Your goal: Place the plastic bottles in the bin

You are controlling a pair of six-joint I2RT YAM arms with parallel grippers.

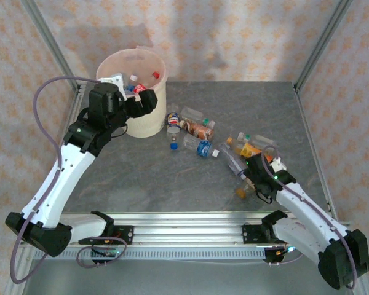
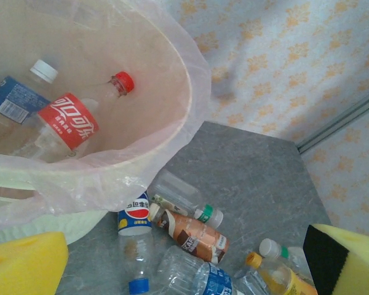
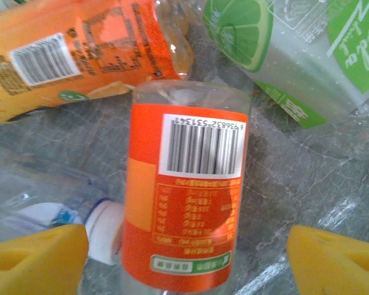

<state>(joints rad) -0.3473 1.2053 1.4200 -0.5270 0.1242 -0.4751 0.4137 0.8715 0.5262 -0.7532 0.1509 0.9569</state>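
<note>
1. Half extended on the left: elbow raised, left gripper (image 1: 142, 101) up by the rim of the bin (image 1: 149, 123), pads wide apart, empty; red-label bottle (image 2: 67, 126) inside the bin, ahead and left.
2. Bent low on the right: right gripper (image 3: 184, 258) down at the table (image 1: 141, 178), pads apart, flanking an orange-label bottle (image 3: 184, 203) without touching.

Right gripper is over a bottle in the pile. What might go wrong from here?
The right gripper straddles the orange-labelled bottle, but a neighbour's white cap sits by one finger: closing may pinch it or roll the bottle away. The left gripper, open, hangs at the bin, possibly crowding the drop.
</note>
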